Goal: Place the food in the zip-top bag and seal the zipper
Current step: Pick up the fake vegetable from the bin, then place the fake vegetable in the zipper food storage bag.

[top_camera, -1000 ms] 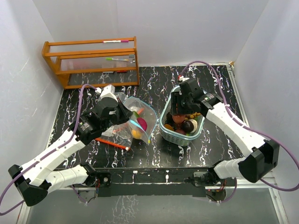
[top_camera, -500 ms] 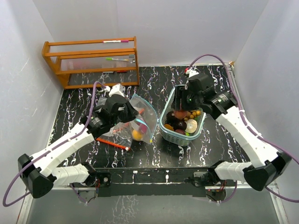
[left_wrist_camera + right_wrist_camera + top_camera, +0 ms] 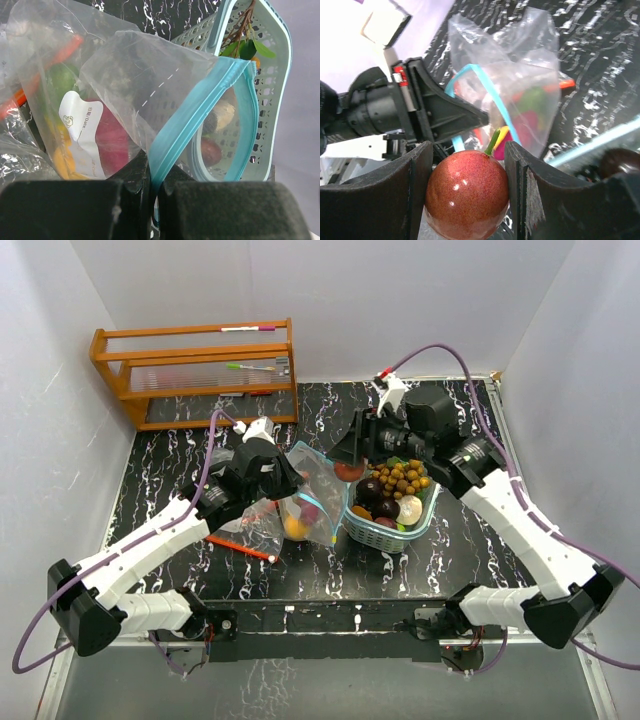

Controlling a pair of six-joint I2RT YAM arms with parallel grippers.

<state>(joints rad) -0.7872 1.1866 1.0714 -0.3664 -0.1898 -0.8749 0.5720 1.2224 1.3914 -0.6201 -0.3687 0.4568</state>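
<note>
Food (image 3: 397, 492) is in three places. Most of it lies heaped in the teal basket (image 3: 385, 537) right of centre. Several pieces sit inside the clear bag (image 3: 312, 502) just left of the basket. One red fruit (image 3: 467, 196) with a green stem is clamped between the half-spread jaws of the right gripper (image 3: 350, 452), above the gap between basket and bag mouth. The left gripper (image 3: 150, 172) has its jaws pressed together on the bag's teal zipper strip (image 3: 200, 115), holding the mouth raised and open toward the basket. An orange pen (image 3: 240, 548) lies on the black table (image 3: 200, 575), at the near left of the bag.
</note>
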